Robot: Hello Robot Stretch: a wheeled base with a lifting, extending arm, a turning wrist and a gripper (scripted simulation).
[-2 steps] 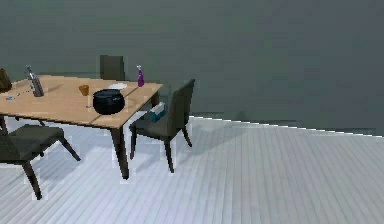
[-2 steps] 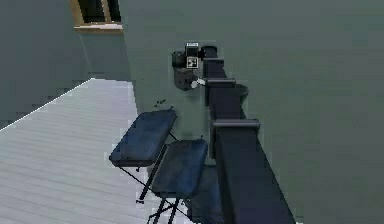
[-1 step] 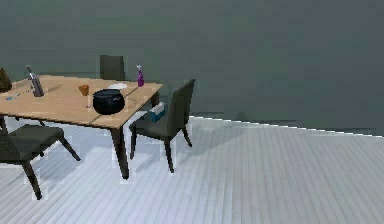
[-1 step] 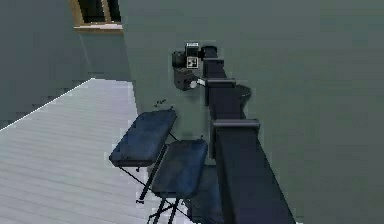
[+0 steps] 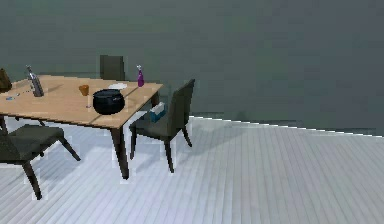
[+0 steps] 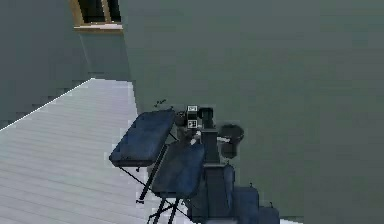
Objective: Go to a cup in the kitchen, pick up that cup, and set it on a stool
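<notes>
small orange cup (image 5: 84, 90) on the worktop (image 5: 60, 106), near the middle. my end effector (image 6: 168, 108) is by blue folding seats (image 6: 145, 138); i cannot tell whether it holds anything.

in the forward view a counter (image 5: 60, 97) is placed at the left, before the back wall (image 5: 280, 50). on it a bowl (image 5: 109, 100) is set toward the right end, a cup (image 5: 84, 90) just left of it, a bottle (image 5: 36, 82) farther left, and a small bottle (image 5: 140, 76) at the far right corner. a chair (image 5: 112, 66) is drawn up behind the counter, a second chair (image 5: 168, 115) at its right end, a third chair (image 5: 30, 145) before it at the left. in the arm side view a window (image 6: 97, 12) is set high at the left, and two flat seats (image 6: 145, 138) are ranged side by side near the middle.
</notes>
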